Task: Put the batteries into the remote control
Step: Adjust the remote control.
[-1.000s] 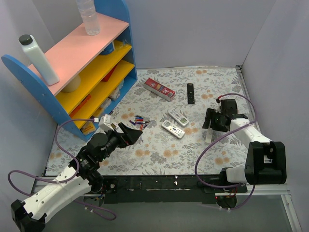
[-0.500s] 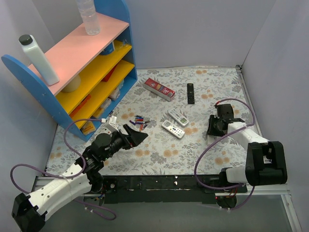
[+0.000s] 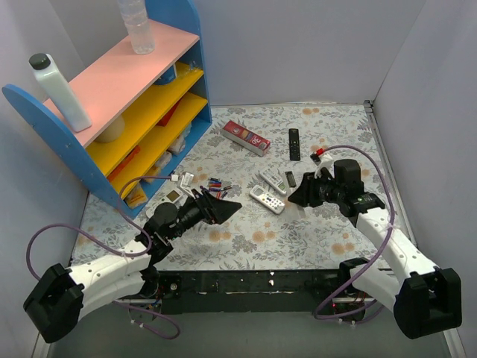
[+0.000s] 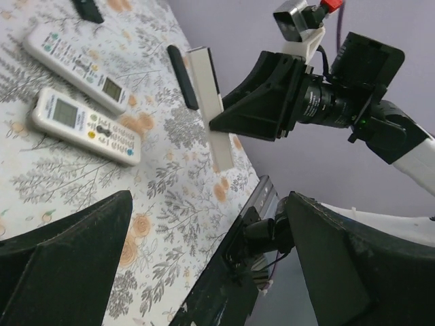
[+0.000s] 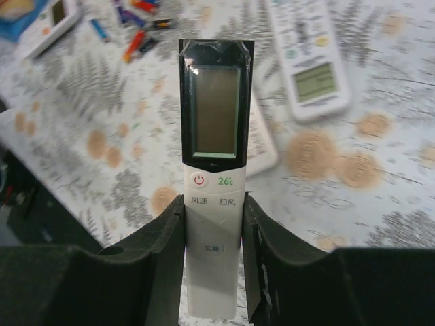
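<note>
Remote (image 5: 212, 122): slim white bar with a dark screen end, clamped between the right gripper (image 5: 213, 210) fingers near its middle, screen end sticking out past the tips. It is held over the floral cloth (image 3: 246, 239), just beside two wider white remotes (image 3: 268, 190).

Batteries (image 3: 215, 186): loose cluster of red, blue and dark cells on the cloth, left of the white remotes.

Farther back lie a black remote (image 3: 294, 143) and a red box (image 3: 246, 136). A blue shelf (image 3: 112, 112) with pink and yellow boards stands at the left. Plain pale walls on three sides.

Right arm reaches leftward to the table centre. Left gripper (image 3: 227, 207) is raised and points right toward the remote, jaws spread wide and holding nothing.
</note>
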